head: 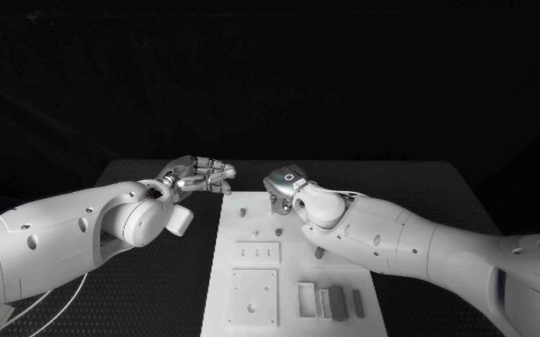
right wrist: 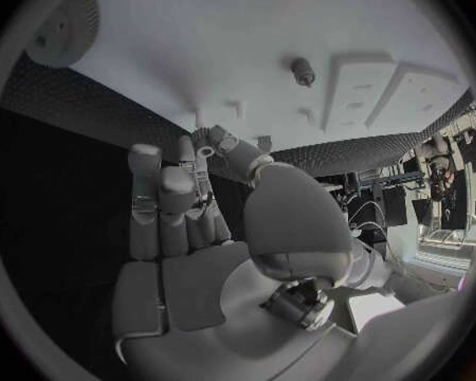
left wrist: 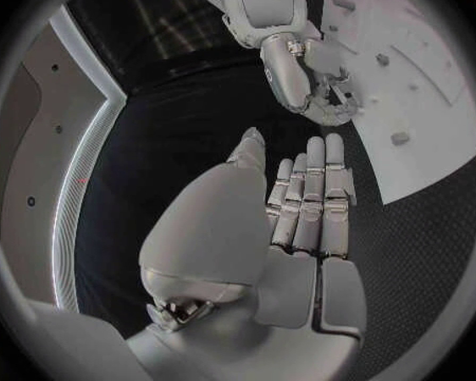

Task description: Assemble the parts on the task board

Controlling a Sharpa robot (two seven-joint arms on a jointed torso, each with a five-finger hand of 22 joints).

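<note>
The white task board lies in the middle of the black table. Small pegs stand on its far half, and one peg shows in the right wrist view. Several grey bar-shaped parts lie at its near right corner. My left hand hovers just left of the board's far left corner; its fingers lie straight and side by side, holding nothing. My right hand is down at the board's far end, fingers slightly bent, most likely closed on a small part. The left wrist view also shows the right hand near the board.
Two raised white blocks with slots and holes sit on the board's near left half. Black table surface lies on both sides of the board. Both forearms reach in low over the table's near corners.
</note>
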